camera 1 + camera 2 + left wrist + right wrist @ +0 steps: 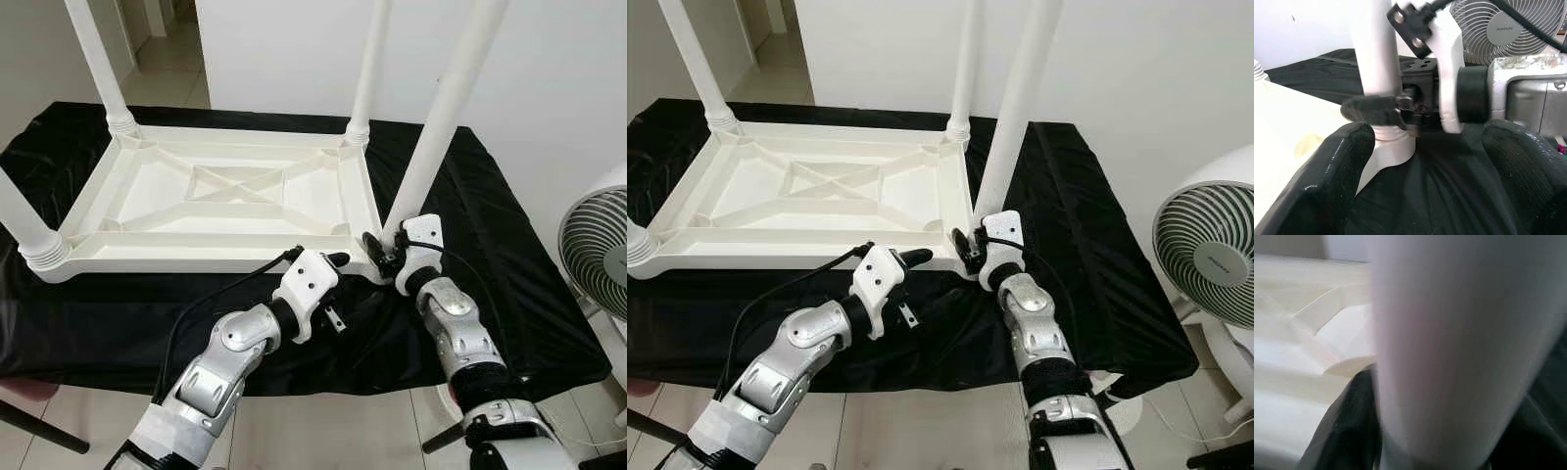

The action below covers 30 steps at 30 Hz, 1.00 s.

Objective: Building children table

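Observation:
A white children's table lies upside down on a black cloth, with legs standing at its far-left, far-right and near-left corners. The near-right leg leans slightly at its corner socket. My right gripper is shut around the base of that leg, one finger on each side. My left gripper hovers just left of it at the table's front edge. It is open, its fingers spread wide with nothing between them, facing the leg base.
The black cloth covers a low platform whose front edge is close to me. A white standing fan is at the right, beside the platform. A white wall runs behind, and a doorway opens at the far left.

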{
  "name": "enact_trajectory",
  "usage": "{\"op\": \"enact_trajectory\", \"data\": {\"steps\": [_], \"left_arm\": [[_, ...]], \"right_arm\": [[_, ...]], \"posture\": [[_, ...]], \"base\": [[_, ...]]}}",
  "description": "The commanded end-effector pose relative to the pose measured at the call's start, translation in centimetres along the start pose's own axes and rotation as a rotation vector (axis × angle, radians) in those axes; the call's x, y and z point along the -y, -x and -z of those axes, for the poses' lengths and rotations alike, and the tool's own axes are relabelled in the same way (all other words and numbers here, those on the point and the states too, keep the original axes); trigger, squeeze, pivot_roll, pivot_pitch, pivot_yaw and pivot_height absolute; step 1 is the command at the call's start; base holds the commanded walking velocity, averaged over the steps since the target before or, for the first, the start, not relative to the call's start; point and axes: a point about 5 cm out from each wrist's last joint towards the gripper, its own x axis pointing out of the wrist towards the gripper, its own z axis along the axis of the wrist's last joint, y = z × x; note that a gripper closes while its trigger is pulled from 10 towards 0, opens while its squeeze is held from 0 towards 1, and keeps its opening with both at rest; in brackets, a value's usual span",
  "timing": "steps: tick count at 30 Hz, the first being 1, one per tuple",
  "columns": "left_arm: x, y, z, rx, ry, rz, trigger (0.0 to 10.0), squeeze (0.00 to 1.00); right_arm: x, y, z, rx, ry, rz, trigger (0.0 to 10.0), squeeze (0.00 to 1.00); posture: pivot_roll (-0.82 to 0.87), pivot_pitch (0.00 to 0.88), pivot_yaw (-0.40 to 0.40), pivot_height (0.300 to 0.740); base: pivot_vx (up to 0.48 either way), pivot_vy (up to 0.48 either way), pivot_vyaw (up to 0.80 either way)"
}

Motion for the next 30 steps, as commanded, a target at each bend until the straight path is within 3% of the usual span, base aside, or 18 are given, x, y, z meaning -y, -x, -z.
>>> {"op": "enact_trajectory", "data": {"steps": [1,4,7,10,12,14,16,21,22,25,27,30], "left_arm": [[0.3,-0.2,0.0,-0.010,0.002,0.045,10.0,0.00],[0.3,-0.2,0.0,-0.010,0.002,0.045,10.0,0.00],[0.4,-0.1,0.0,-0.010,0.005,0.047,10.0,0.00],[0.5,-0.1,0.0,-0.009,0.005,0.047,10.0,0.00],[0.5,-0.1,0.0,-0.009,0.005,0.047,10.0,0.00],[0.7,-0.2,0.0,-0.006,0.010,0.051,10.0,0.00],[0.8,-0.3,0.0,-0.005,0.012,0.051,10.0,0.00],[0.5,-0.3,0.0,-0.005,0.008,0.047,10.0,0.00],[0.6,-0.3,-0.1,-0.004,0.009,0.049,10.0,0.00],[1.0,-0.3,-0.1,-0.001,0.014,0.059,10.0,0.00],[1.1,-0.4,0.0,-0.002,0.018,0.054,10.0,0.00],[1.0,-0.4,-0.1,-0.001,0.019,0.048,10.0,0.00]], "right_arm": [[0.6,0.5,1.3,-0.078,-0.012,0.154,10.0,0.00],[0.6,0.5,1.3,-0.078,-0.012,0.154,10.0,0.00],[-0.5,0.6,1.0,-0.086,-0.040,0.291,10.0,0.00],[-0.8,0.6,0.9,-0.085,-0.046,0.325,10.0,0.00],[-0.8,0.6,0.9,-0.085,-0.046,0.325,10.0,0.00],[-2.9,0.4,0.4,-0.072,-0.082,0.258,10.0,0.00],[-3.9,0.4,0.1,-0.057,-0.087,0.205,10.0,0.00],[-3.7,0.3,0.0,-0.052,-0.093,0.207,10.0,0.00],[-3.6,0.3,-0.1,-0.046,-0.104,0.207,10.0,1.00],[-3.5,0.4,-0.4,-0.024,-0.114,0.200,10.0,1.00],[-4.1,0.3,-1.0,0.006,-0.144,0.076,10.0,1.00],[-3.9,0.4,-1.4,0.023,-0.141,0.000,10.0,1.00]], "posture": [[0.07,0.055,-0.030,0.740],[0.07,0.055,-0.030,0.740],[0.07,0.056,-0.032,0.740],[0.07,0.056,-0.032,0.740],[0.07,0.056,-0.032,0.740],[0.08,0.059,-0.033,0.740],[0.07,0.058,-0.033,0.740],[0.08,0.056,-0.035,0.740],[0.08,0.055,-0.035,0.740],[0.07,0.056,-0.036,0.740],[0.07,0.056,-0.038,0.740],[0.08,0.057,-0.040,0.740]], "base": [[0.000,0.000,0.00],[0.000,0.000,0.00],[0.000,0.000,0.00],[0.000,0.000,0.00],[0.000,0.000,0.00],[0.000,0.000,0.00],[0.000,0.000,0.00],[0.000,0.000,0.00],[0.000,0.000,0.00],[0.000,0.000,0.00],[0.000,0.000,0.00],[0.000,0.000,0.00]]}}
